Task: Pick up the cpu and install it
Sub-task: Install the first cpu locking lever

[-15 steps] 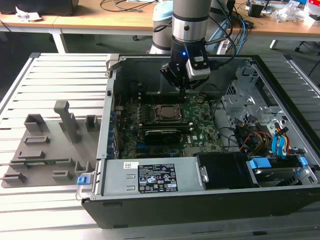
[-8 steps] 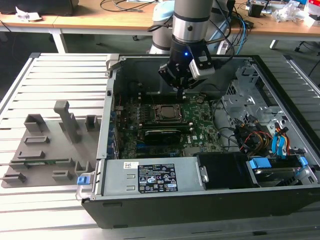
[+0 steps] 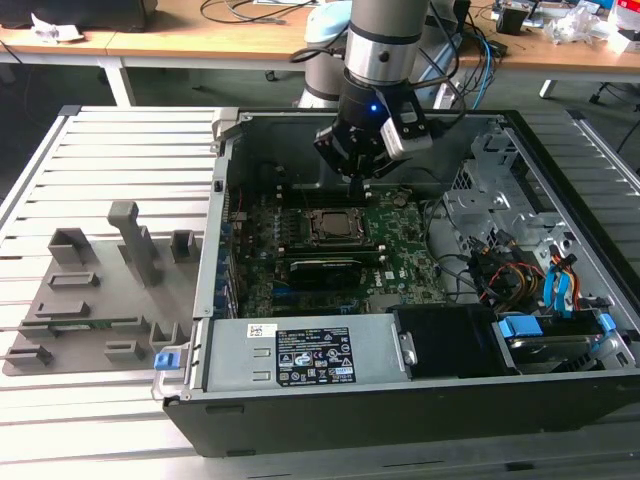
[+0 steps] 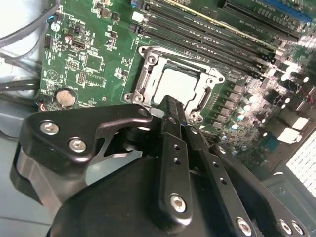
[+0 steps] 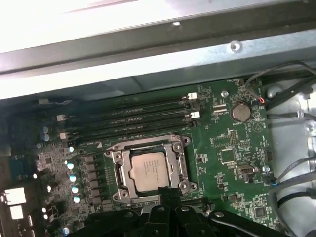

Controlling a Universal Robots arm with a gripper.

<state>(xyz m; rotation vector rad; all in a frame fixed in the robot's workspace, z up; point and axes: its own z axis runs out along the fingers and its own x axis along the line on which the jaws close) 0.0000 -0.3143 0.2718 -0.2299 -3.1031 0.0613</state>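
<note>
The cpu (image 3: 335, 225) (image 4: 178, 84) (image 5: 149, 172), a small pale silver square, lies flat inside the motherboard socket, ringed by the socket's metal frame (image 5: 118, 170). My gripper (image 3: 360, 172) hangs inside the open computer case a little above the board, just off one edge of the socket. Its black fingers are pressed together with nothing between them in both wrist views, and the gripper (image 4: 172, 107) (image 5: 165, 193) ends close beside the socket frame, apart from the cpu.
The grey plastic tray (image 3: 100, 300) lies on the slatted table at the exterior view's left. Memory slots (image 5: 133, 116) run beside the socket. A power supply (image 3: 310, 355) fills the case front, and cables and drive bays (image 3: 530, 290) crowd the exterior view's right.
</note>
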